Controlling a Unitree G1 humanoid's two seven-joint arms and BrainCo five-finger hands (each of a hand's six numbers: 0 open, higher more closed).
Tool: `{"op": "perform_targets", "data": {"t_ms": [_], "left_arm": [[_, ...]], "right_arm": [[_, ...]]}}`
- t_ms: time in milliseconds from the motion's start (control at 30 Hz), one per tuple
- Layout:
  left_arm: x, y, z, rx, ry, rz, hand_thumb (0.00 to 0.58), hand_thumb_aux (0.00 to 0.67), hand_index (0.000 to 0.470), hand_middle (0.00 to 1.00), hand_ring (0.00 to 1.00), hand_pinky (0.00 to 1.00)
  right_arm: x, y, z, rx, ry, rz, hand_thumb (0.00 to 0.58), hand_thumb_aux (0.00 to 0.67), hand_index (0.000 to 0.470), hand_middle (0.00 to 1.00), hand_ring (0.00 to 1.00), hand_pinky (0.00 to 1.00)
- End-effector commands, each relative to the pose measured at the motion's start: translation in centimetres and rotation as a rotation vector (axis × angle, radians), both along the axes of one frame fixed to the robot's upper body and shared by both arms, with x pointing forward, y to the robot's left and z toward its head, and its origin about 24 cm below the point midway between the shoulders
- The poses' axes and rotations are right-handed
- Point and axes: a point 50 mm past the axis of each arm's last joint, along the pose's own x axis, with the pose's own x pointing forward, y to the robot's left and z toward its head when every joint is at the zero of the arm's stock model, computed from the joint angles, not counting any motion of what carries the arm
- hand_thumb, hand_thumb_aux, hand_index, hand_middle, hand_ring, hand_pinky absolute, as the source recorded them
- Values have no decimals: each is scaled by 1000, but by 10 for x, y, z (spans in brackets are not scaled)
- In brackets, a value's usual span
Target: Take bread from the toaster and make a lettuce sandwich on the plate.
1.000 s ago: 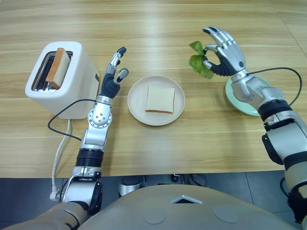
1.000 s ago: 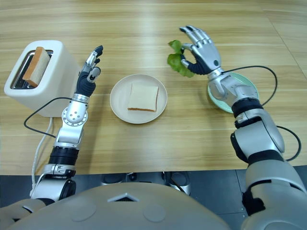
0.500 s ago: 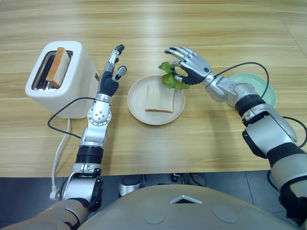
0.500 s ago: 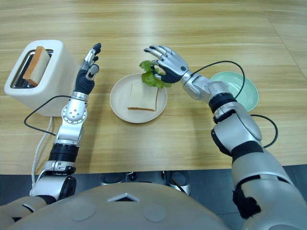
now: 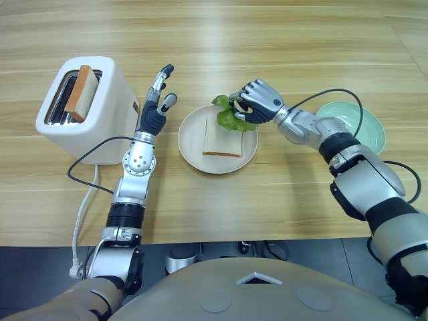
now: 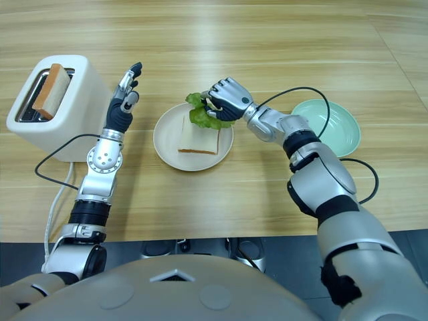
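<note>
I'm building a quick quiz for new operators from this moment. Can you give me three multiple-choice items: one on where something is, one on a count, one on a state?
1. Where is the lettuce?
A) inside the toaster
B) in the left hand
C) in the right hand, over the plate's far edge

2. How much bread stands in the toaster?
A) none
B) one slice
C) two slices

3. What state is the left hand in?
A) open, holding nothing
B) curled around the lettuce
C) closed on bread

Answers:
1 C: the right hand's fingers pinch the lettuce above the plate.
2 B: a single slice sticks out of one slot.
3 A: it stands upright between toaster and plate, fingers uncurled, nothing in it.
</note>
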Motion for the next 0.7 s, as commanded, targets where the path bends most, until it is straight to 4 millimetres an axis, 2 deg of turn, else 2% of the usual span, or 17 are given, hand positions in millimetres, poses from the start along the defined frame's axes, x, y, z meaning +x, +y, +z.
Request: {"op": "perform_targets", "data": {"t_ms": [33, 300, 700], "left_arm": [[1, 0, -5, 5, 24, -1, 0, 0, 0, 0, 0, 0], [1, 0, -6, 9, 29, -3, 0, 0, 0, 0, 0, 0], [0, 0, -9, 10, 35, -3, 0, 0, 0, 0, 0, 0]], "right_arm": [[-2, 7, -2, -18, 12, 33, 580, 670, 460, 1000, 1000, 1000], [-5, 20, -11, -54, 46, 58, 580, 670, 460, 1000, 1000, 1000], [-9, 19, -33, -207, 148, 37, 580, 670, 460, 1000, 1000, 1000]]}}
